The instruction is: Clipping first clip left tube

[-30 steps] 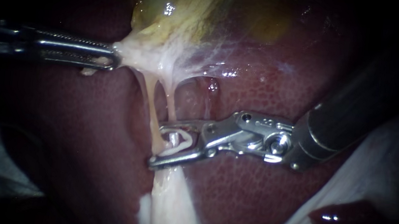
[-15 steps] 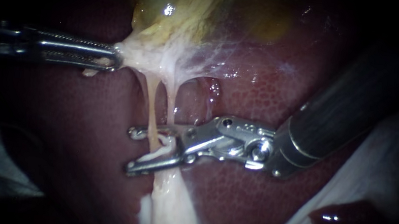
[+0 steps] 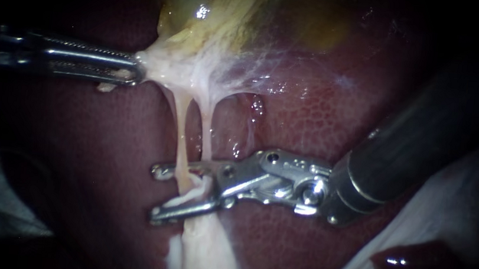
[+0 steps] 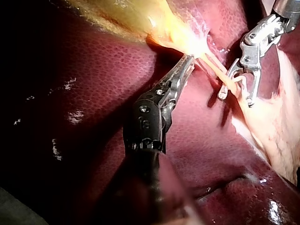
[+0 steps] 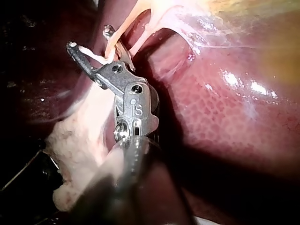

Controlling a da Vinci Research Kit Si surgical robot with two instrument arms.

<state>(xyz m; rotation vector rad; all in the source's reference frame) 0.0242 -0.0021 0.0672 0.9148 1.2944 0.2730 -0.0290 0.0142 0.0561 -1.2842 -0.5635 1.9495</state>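
Straddling the left tube (image 3: 182, 146), the right instrument (image 3: 155, 193) has its jaws parted — one on each side, a gap showing — with a white clip (image 3: 193, 190) seated between them. The left instrument (image 3: 137, 70) is clamped on pale tissue (image 3: 166, 67) just under the gallbladder (image 3: 217, 7), from which the left tube and right tube (image 3: 207, 128) run taut down over the liver (image 3: 312, 124).
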